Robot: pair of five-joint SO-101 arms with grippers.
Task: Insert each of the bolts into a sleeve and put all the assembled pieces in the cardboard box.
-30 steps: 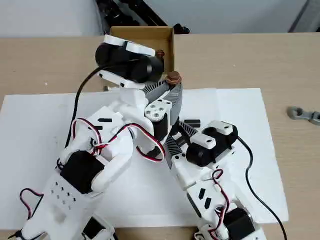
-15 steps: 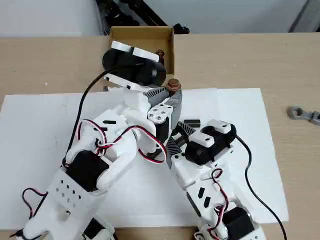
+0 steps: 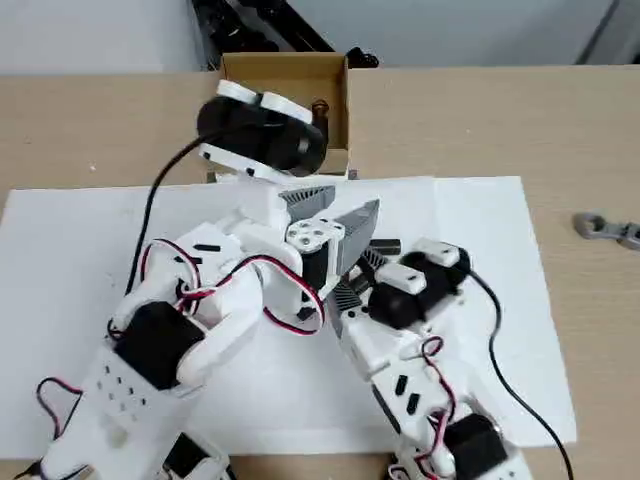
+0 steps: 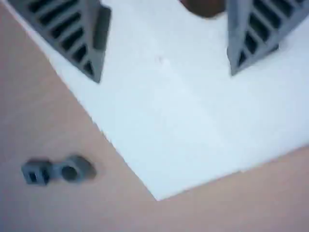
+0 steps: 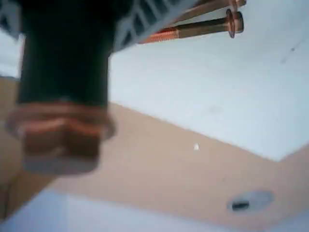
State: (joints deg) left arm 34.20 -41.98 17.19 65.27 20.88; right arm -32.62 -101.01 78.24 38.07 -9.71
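Observation:
My left gripper (image 3: 355, 198) hovers over the white paper (image 3: 480, 220) just short of the cardboard box (image 3: 285, 72). It is open (image 4: 164, 70), and a brown bolt head (image 4: 205, 5) peeks between the fingers near their base. My right gripper (image 3: 352, 272) lies mostly under the left arm. In the right wrist view a black sleeve (image 5: 63, 58) with a copper bolt head (image 5: 60, 137) sits right against a grey finger (image 5: 145, 19), seemingly gripped. Two loose copper bolts (image 5: 193, 29) lie on the paper. A copper piece (image 3: 320, 107) rests in the box.
A grey metal part (image 3: 605, 228) lies on the bare wood at the right, also seen as the grey part (image 4: 58, 171). A black sleeve (image 3: 385, 245) lies on the paper beside the right arm. Black cables trail from both arms.
My left gripper has opened and drawn back a little from the box. The copper bolt head that stood between its fingertips is gone from the high view.

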